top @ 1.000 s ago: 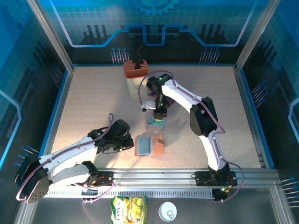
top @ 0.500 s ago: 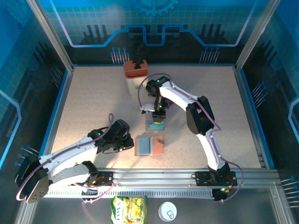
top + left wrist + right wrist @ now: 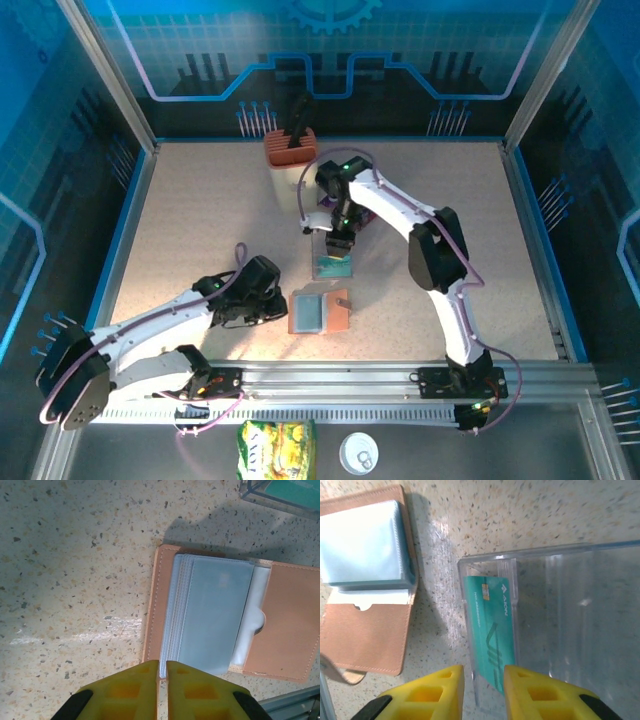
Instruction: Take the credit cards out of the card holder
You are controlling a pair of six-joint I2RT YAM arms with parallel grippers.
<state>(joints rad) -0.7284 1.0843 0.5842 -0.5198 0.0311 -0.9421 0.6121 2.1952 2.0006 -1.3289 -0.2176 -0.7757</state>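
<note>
Top view: right gripper hangs over the clear box mid-table, teal card inside; card holder lies open by the near edge, left gripper just beside its left edge. Left wrist: left gripper is pinched almost closed at the card holder rim; can't tell if it grips it. Sleeves look milky, contents unclear. Risk: an unpinned holder slides when a card is pulled. Right wrist: right gripper is parted narrowly, with the teal card below the empty tips, against the clear box wall.
</note>
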